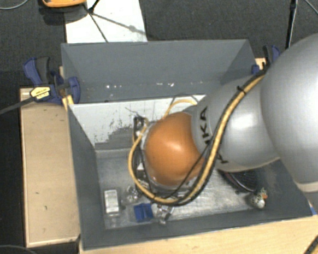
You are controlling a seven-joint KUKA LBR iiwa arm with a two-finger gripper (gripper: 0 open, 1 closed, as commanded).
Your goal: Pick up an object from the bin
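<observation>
While I hang low in the bin, position: my orange cover (169, 150) sits over the middle of the bin (86, 173) floor, and the tip of my gripper (163, 214) pokes out under it, just beside the blue block (143, 211).
Grip: I cannot tell whether it is wide or narrow; the cover and the yellow cables (133, 164) hide most of it.
Nearest thing: the blue block, small and squarish, lies flat on the floor close to the front wall. Whether my tip touches it I cannot tell.
Other things: a pale boxy piece (111, 202) lies near the blue block, on the side away from my tip. Some shiny bits (132, 194) sit just behind the blue block. A small metal piece (257, 198) lies well apart from the blue block, along the same front wall, with a dark round thing (242, 180) half under my arm beside it.
Held: nothing that I can see.
Done, as I judge: I am down at floor level, next to a candidate.
Left: settling round one thing, closing on it, and lifting it clear of the bin.
</observation>
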